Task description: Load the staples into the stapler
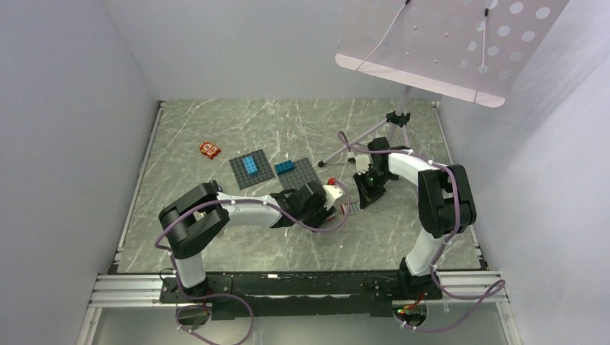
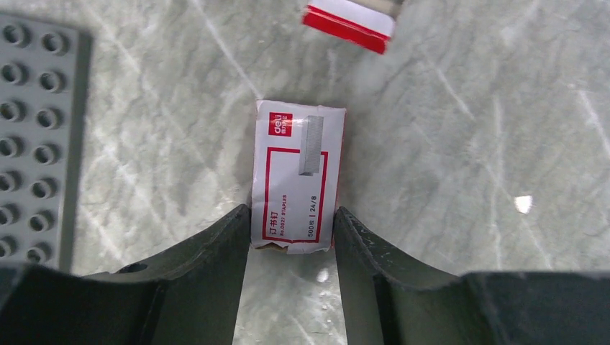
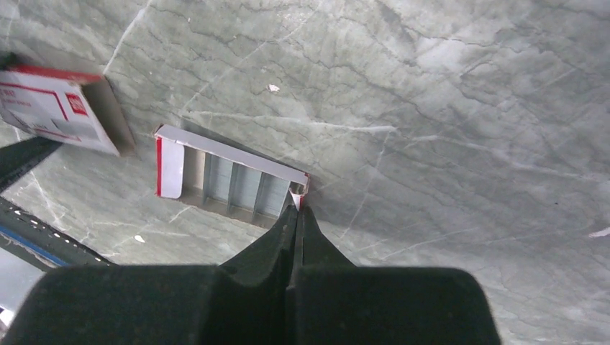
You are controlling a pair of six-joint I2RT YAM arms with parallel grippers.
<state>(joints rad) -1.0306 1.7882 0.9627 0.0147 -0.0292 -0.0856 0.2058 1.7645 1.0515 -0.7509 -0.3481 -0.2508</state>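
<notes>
From above, the left arm rises from its base, folds at the elbow and lays its forearm low across the desk (image 1: 216, 241) toward the middle. The left claw (image 1: 321, 205) sits there against the white staple box (image 1: 333, 194). The right arm stands taller, bends at its elbow near the right wall, and reaches back leftward and down. The right claw (image 1: 365, 192) is just above the staple tray (image 1: 352, 209), which lies just beside the box.

In the left wrist view, the two dark fingers (image 2: 223, 244) stand by the long sides of the box at its near end, and this claw is opening. The box lies flat on the desk, red print upward. The tray's red end shows at the top edge, and a grey studded baseplate (image 2: 36, 144) lies to the left.

In the right wrist view, the fingers are pinched together on the flap at the tray's near corner, so this claw is closed on the tray. The tray lies open with silver staple strips inside, and the box is beyond its far end.
</notes>
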